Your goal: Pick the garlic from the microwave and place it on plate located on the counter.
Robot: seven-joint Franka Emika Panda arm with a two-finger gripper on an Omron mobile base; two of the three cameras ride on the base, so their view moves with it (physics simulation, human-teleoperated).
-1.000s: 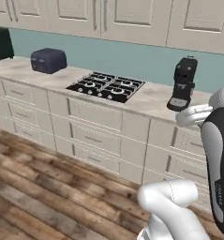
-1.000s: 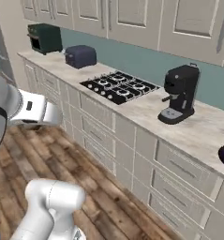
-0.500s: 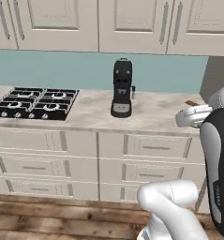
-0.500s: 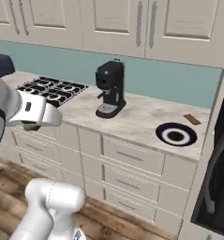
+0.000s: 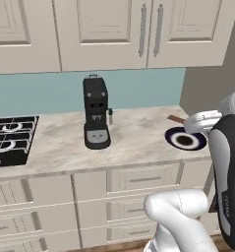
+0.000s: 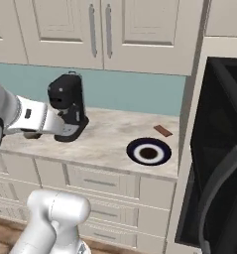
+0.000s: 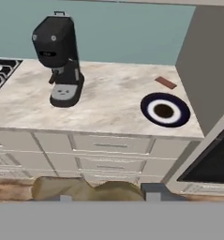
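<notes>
On the counter (image 5: 133, 135), we see the plate (image 5: 185, 140) at three o'clock of the coffee machine (image 5: 96, 119), a reddish-brown bar (image 6: 163, 131) just behind it. The microwave (image 6: 216, 158) stands open at far right. We cannot tell the gripper's (image 7: 106, 197) state.

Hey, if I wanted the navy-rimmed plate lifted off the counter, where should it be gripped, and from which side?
Probably the plate is best taken by its rim at the edge nearest the counter front, coming from above and slightly in front. It lies flat, so only the thin rim offers a hold. The reddish-brown bar lies just behind it.
</notes>
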